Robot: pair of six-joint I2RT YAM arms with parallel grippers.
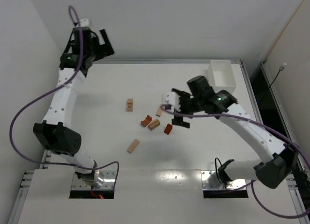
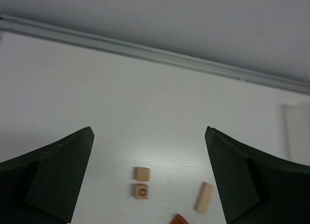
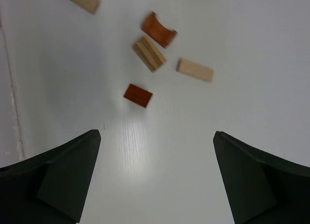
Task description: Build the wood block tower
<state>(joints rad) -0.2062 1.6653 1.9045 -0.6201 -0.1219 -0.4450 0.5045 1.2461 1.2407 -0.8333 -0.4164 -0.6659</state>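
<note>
Several wood blocks lie scattered flat on the white table, none stacked. Two small tan cubes (image 1: 130,105) lie side by side and show in the left wrist view (image 2: 141,182). A tan bar (image 1: 159,111), a reddish arch (image 1: 146,120), a striped tan block (image 1: 154,124), a red block (image 1: 168,129) and a long tan block (image 1: 133,145) lie near the middle. My right gripper (image 1: 175,107) hovers open and empty above the table just right of the red block (image 3: 138,95). My left gripper (image 1: 107,43) is open and empty, raised at the back left corner.
A white rectangular tray (image 1: 223,73) stands at the back right, behind the right arm. A metal rail (image 2: 160,54) runs along the table's far edge. The walls are close on the left and at the back.
</note>
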